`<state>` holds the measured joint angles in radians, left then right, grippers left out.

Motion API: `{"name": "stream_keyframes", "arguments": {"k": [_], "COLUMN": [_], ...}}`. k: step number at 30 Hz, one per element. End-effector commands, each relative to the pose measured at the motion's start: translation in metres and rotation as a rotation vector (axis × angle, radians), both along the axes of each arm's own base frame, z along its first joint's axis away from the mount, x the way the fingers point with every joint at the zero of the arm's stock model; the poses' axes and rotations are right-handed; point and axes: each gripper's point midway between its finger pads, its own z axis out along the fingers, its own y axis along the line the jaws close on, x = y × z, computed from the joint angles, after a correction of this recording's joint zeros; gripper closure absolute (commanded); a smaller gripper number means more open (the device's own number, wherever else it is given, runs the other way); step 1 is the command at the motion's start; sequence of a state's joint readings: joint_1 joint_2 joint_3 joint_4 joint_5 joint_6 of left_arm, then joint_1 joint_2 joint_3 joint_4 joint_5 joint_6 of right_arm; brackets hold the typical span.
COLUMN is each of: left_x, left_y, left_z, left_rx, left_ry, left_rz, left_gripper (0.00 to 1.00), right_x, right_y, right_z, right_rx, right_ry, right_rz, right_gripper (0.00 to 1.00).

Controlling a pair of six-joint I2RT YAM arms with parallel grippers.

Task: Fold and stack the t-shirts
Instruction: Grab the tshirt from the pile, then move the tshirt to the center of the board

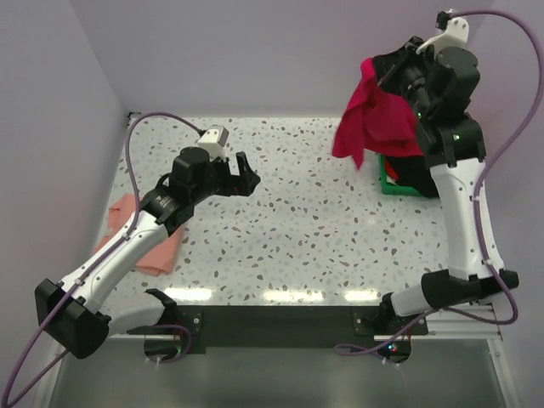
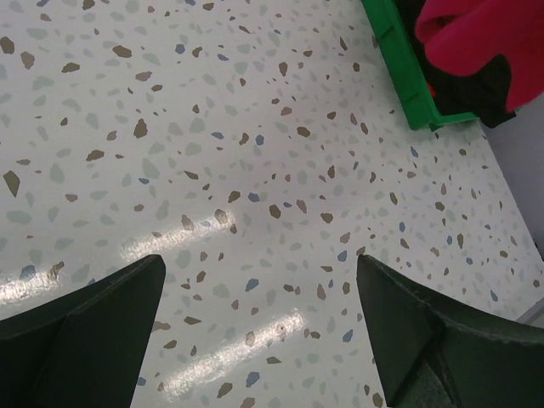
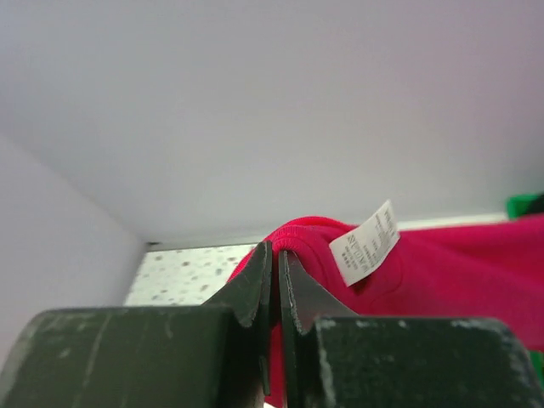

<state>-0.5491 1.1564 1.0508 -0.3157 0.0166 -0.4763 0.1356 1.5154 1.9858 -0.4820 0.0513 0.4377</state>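
Note:
My right gripper (image 1: 374, 75) is raised high at the back right and shut on the neck edge of the crimson-red t-shirt (image 1: 374, 119), which hangs down over the green bin. In the right wrist view the gripper (image 3: 276, 255) pinches the red collar (image 3: 314, 234) beside the white neck label (image 3: 365, 242). The pale salmon-pink t-shirt (image 1: 161, 251) lies folded at the table's left edge, partly under my left arm. My left gripper (image 1: 246, 177) is open and empty above the table's middle, its fingers (image 2: 93, 323) spread wide over bare tabletop (image 2: 255, 212).
A green plastic bin (image 1: 399, 183) stands at the back right, under the hanging shirt; it also shows in the left wrist view (image 2: 399, 68). The speckled table (image 1: 297, 221) is walled at the back and sides.

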Motion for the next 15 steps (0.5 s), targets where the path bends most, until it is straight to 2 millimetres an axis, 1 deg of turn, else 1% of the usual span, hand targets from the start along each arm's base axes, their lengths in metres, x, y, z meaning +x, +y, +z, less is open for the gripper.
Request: {"name": "stream_keyframes", "arguments": {"k": [1, 2, 4, 5, 7, 8, 9, 11, 12, 13, 14, 15], "left_x": [0.004, 0.006, 0.006, 0.006, 0.006, 0.007, 0.006, 0.006, 0.006, 0.007, 0.004, 0.004], "left_y": [0.008, 0.012, 0.015, 0.015, 0.015, 0.015, 0.014, 0.012, 0.010, 0.009, 0.003, 0.001], "left_z": [0.023, 0.021, 0.023, 0.023, 0.021, 0.018, 0.015, 0.010, 0.006, 0.004, -0.002, -0.008], "left_rx": [-0.058, -0.054, -0.063, -0.070, -0.073, -0.077, -0.078, -0.094, -0.096, -0.104, -0.117, -0.121], "left_ry": [-0.056, -0.056, -0.060, -0.058, -0.050, -0.040, -0.032, -0.019, -0.006, -0.002, 0.021, 0.037], "left_rz": [0.043, 0.068, 0.081, 0.086, 0.093, 0.097, 0.096, 0.095, 0.090, 0.090, 0.068, 0.062], "left_gripper": [0.00, 0.00, 0.00, 0.00, 0.00, 0.00, 0.00, 0.00, 0.00, 0.00, 0.00, 0.01], "right_x": [-0.046, -0.062, -0.073, -0.076, -0.075, -0.072, -0.066, -0.056, -0.045, -0.040, -0.035, -0.029], "right_y": [0.034, 0.038, 0.045, 0.044, 0.041, 0.040, 0.039, 0.039, 0.041, 0.040, 0.042, 0.044], "right_z": [0.052, 0.069, 0.072, 0.071, 0.059, 0.049, 0.032, 0.009, -0.014, -0.028, -0.038, -0.059], "right_rx": [0.069, 0.092, 0.121, 0.123, 0.114, 0.108, 0.099, 0.087, 0.081, 0.077, 0.076, 0.069], "right_ry": [-0.151, -0.206, -0.219, -0.217, -0.183, -0.157, -0.117, -0.056, 0.002, 0.037, 0.062, 0.108], "right_rz": [0.155, 0.187, 0.238, 0.238, 0.220, 0.209, 0.196, 0.189, 0.185, 0.179, 0.187, 0.190], "right_gripper": [1.00, 1.00, 1.00, 1.00, 1.00, 1.00, 1.00, 1.00, 1.00, 1.00, 1.00, 1.00]}}
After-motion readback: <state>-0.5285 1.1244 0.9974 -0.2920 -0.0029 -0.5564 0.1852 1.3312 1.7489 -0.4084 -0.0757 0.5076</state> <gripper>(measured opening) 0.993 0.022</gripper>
